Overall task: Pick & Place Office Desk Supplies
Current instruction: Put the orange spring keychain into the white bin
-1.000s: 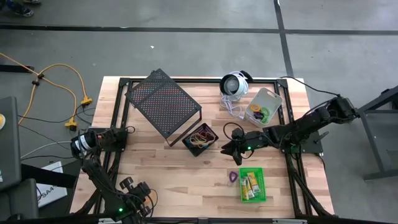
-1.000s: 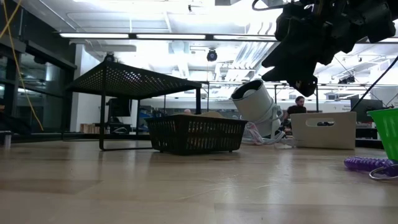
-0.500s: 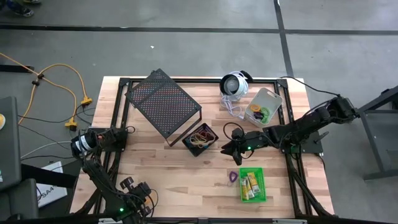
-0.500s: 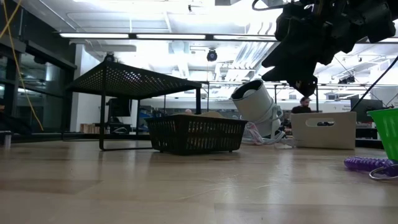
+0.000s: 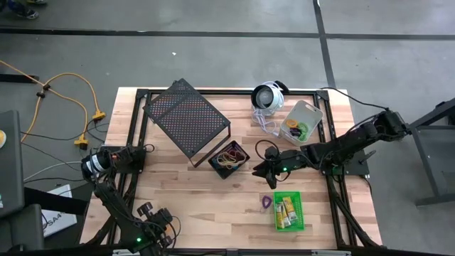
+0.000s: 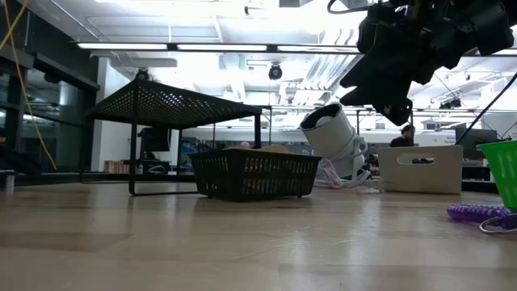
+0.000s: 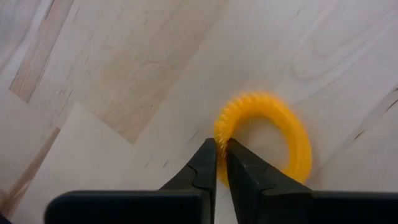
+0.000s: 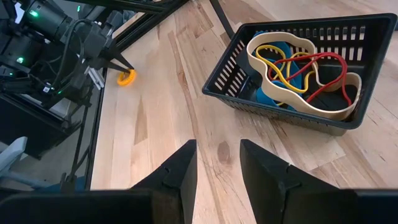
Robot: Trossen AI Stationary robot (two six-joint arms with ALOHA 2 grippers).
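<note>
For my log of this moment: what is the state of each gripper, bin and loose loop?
left gripper: shut on orange loop
right gripper: open, empty, raised
black bin: holds elastic bands
green bin: holds yellow pieces
purple loop: loose on table

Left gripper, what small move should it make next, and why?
Probably lift straight up a little. The left gripper looks shut on the rim of the orange loop, which lies on the table; raising it would show whether the grip holds.

Left gripper (image 7: pixel 221 144) low at the table's near edge, jaws nearly closed; right gripper (image 8: pixel 217 163) mid-table, jaws parted.
</note>
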